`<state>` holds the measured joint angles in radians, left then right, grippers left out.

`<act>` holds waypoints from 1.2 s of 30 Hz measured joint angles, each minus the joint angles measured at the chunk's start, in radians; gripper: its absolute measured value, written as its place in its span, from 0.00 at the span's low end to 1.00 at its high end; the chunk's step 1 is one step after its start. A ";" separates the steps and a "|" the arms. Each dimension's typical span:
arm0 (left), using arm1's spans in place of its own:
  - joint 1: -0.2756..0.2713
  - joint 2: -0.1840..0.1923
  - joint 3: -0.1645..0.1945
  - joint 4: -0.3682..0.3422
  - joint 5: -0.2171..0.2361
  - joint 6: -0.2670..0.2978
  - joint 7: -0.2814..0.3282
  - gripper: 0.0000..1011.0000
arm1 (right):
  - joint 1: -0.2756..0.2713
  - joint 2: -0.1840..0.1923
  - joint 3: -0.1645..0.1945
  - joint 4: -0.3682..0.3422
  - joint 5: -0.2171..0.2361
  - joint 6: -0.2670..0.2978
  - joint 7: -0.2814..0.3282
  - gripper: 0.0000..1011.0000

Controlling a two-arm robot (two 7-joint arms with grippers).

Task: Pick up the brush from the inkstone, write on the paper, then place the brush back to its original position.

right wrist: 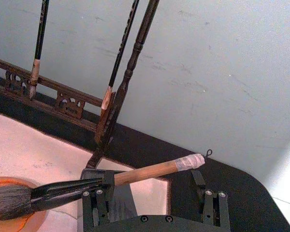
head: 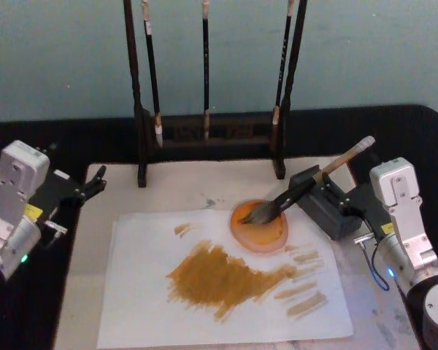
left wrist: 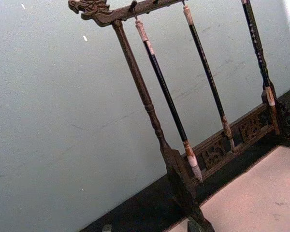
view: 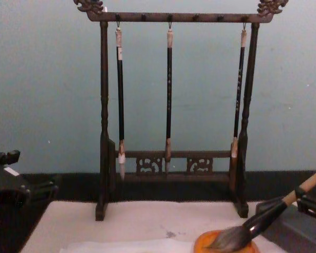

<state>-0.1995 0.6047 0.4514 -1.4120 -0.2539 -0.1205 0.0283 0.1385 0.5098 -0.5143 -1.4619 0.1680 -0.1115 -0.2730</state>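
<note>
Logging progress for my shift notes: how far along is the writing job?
Writing looks done: broad ochre strokes cover the paper. In hand: nothing; the brush lies with bristles in the orange inkstone, handle on the dark block. Left: still. The left hand idles beside the mat.

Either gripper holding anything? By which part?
Nothing clamped. Right gripper open; brush rests bristles on the inkstone, handle on the dark block. Left gripper parked, empty.

Calligraphy desk — brush rack (view: 171, 110), felt mat (head: 204, 191)
</note>
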 joint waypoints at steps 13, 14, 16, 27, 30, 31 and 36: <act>0.000 0.000 0.000 0.000 0.000 0.000 0.000 1.00 | 0.000 0.000 0.000 0.000 0.000 0.000 0.000 0.99; 0.000 0.000 0.000 0.000 0.000 0.000 0.000 1.00 | 0.000 0.000 0.000 0.000 0.000 0.000 0.000 0.99; 0.000 0.000 0.000 0.000 0.000 0.000 0.000 1.00 | 0.000 0.000 0.000 0.000 0.000 0.000 0.000 0.99; 0.000 0.000 0.000 0.000 0.000 0.000 0.000 1.00 | 0.000 0.000 0.000 0.000 0.000 0.000 0.000 0.99; 0.000 0.000 0.000 0.000 0.000 0.000 0.000 1.00 | 0.000 0.000 0.000 0.000 0.000 0.000 0.000 0.99; 0.000 0.000 0.000 0.000 0.000 0.000 0.000 1.00 | 0.000 0.000 0.000 0.000 0.000 0.000 0.000 0.99; 0.000 0.000 0.000 0.000 0.000 0.000 0.000 1.00 | 0.000 0.000 0.000 0.000 0.000 0.000 0.000 0.99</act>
<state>-0.1995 0.6047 0.4514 -1.4120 -0.2539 -0.1205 0.0283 0.1385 0.5098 -0.5143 -1.4619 0.1680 -0.1116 -0.2731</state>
